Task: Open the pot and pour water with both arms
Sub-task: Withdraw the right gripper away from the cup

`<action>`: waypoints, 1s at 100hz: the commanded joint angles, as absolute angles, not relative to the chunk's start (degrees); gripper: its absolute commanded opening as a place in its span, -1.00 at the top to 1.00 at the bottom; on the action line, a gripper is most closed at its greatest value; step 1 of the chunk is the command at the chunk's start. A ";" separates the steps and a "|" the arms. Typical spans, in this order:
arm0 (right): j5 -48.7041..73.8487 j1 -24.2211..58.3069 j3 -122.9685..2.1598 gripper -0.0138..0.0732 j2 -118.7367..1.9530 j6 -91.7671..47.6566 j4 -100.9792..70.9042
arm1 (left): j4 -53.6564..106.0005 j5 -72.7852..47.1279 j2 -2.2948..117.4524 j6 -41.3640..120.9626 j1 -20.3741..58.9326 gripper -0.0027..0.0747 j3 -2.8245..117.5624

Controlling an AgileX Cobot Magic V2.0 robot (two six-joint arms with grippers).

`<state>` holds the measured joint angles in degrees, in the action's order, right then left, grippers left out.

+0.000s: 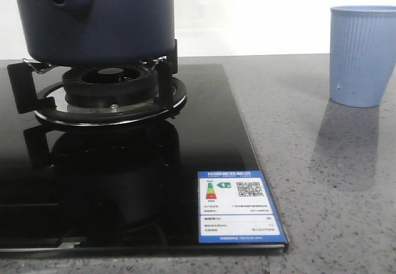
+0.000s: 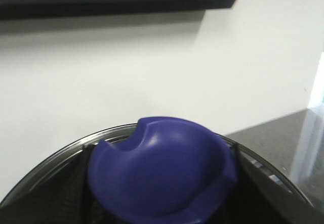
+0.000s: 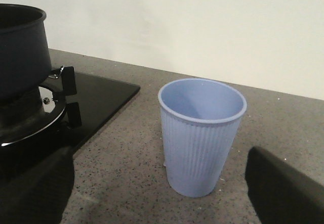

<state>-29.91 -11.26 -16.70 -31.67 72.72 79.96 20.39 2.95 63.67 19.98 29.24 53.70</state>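
Note:
The dark navy-blue pot sits on the gas burner at the left of the front view. It also shows in the right wrist view, where its top looks open. My left gripper is shut on the lid's blue knob. The glass lid's metal rim curves behind the knob, and the white wall fills much of the rest of that view. My right gripper is open, with a light-blue ribbed cup standing just ahead between its dark fingers. The cup also shows in the front view. Neither gripper shows in the front view.
The black glass hob has a blue energy label at its front right corner. A grey speckled counter lies to the right of the hob. Black pan supports ring the burner. A white wall stands behind.

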 commanded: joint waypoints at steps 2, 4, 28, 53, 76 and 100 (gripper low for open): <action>-31.29 -11.55 -18.18 -0.75 -30.74 73.28 78.83 | 20.20 11.61 64.11 19.77 30.69 0.01 55.81; -31.29 -11.55 -18.18 -0.75 -30.62 73.28 78.95 | 20.20 11.97 64.51 19.77 30.83 0.01 55.81; -32.03 -11.55 -18.18 -0.75 -30.50 73.40 79.30 | 20.20 12.97 68.57 19.77 31.12 0.01 55.81; -32.17 -11.55 -18.18 -0.75 -30.50 73.40 79.30 | 20.20 13.56 71.55 19.77 31.12 0.01 55.81; -32.42 -11.55 -18.18 -0.75 -30.50 73.40 79.30 | 20.20 13.56 73.27 19.77 31.12 0.01 55.81; -32.65 -11.55 -18.18 -0.75 -30.50 73.40 79.30 | 20.20 13.56 73.39 19.77 31.12 0.01 55.81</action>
